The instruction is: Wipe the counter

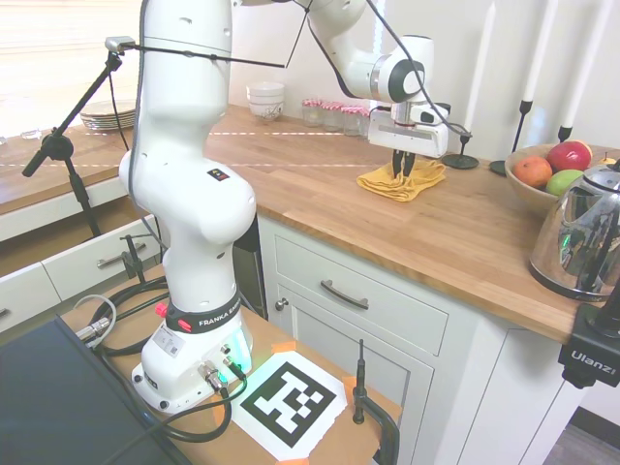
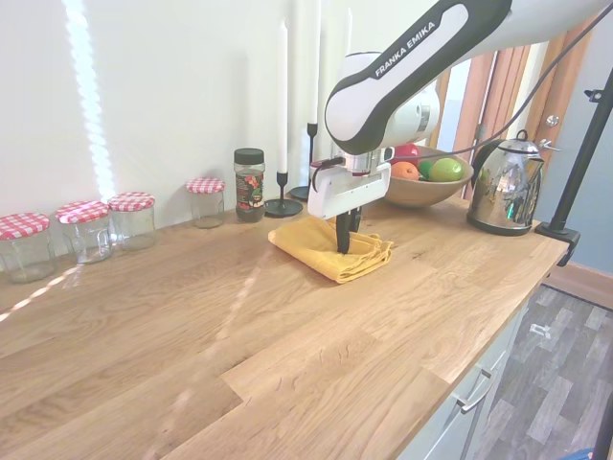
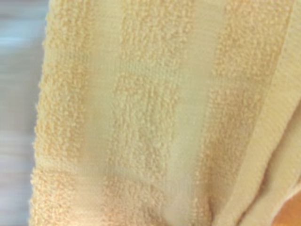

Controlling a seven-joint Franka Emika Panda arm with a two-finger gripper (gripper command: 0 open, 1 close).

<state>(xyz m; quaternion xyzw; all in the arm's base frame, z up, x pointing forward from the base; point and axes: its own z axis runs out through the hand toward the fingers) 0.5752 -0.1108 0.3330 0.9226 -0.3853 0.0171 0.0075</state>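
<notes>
- Counter [image 2: 287, 364]: long warm-brown butcher-block wooden top over white panelled cabinets [image 1: 358, 320] with metal handles; it runs directly under the pincer and out to both sides.
- Pincer [image 2: 344, 247]: black fingers point straight down, drawn close together with only a narrow gap, tips pressed into a folded mustard-yellow terry cloth [image 2: 330, 251]. Looks pinched on the cloth fabric.
- Cloth lies flat on the counter, rumpled at its edges, mid-depth of the top. Wrist view is filled with its ribbed yellow weave [image 3: 155, 117], blurred.
- Beside the cloth, toward the wall: black candle holders with tall white candles [image 2: 283, 115], a dark-lidded spice jar [image 2: 249, 184].
- Along the wall: a row of glass jars with red-checked lids [image 2: 131, 219], well apart from the pincer.
- On the other side of the cloth: wooden bowl of fruit [image 2: 421, 189], with red, orange and green pieces, then a shiny steel kettle [image 2: 507, 184] near the counter end.
- Far corner in the first exterior view: stacked white bowls [image 1: 265, 100] and plates [image 1: 108, 114].
</notes>
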